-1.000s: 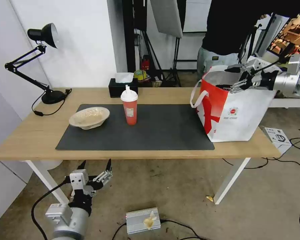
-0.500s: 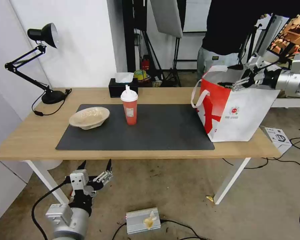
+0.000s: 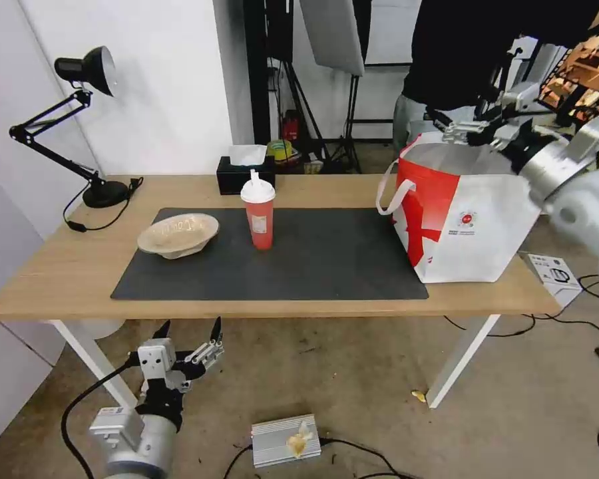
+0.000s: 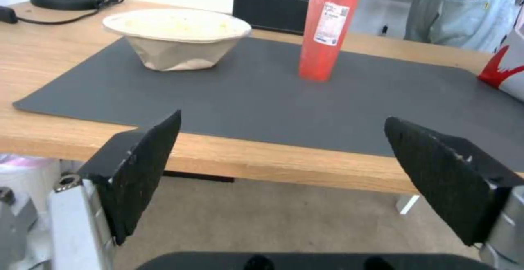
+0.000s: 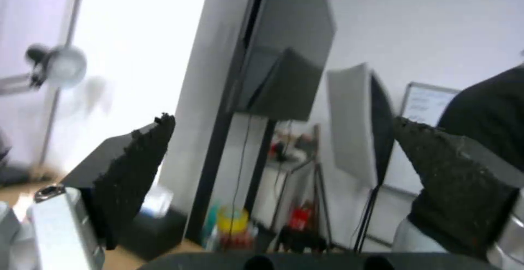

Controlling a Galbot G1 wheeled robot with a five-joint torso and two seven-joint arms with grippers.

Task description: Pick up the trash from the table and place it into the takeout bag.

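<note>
Up at the far right, the right gripper (image 3: 454, 124) hangs just above the open mouth of the large white-and-red insulated takeout bag (image 3: 466, 223), with its black-padded fingers (image 5: 136, 167) spread wide and nothing between them. The bag stands upright on the right end of the long light-wood table (image 3: 60, 273), its near left corner resting on the large dark grey mat (image 3: 326, 259), one white loop handle drooping over its left side. Near the middle of the mat stands the red drink cup with white lid and straw (image 3: 259, 214), upright. To its left, well apart from it, the beige shallow pulp bowl (image 3: 178, 234) sits on the mat's left part. The left gripper (image 3: 188, 332) waits low in front of the table's near edge, a little above the tabletop's height, fingers parted and holding nothing; in the left wrist view its two dark pads (image 4: 143, 167) frame the table edge, with the bowl and the cup beyond them.
</note>
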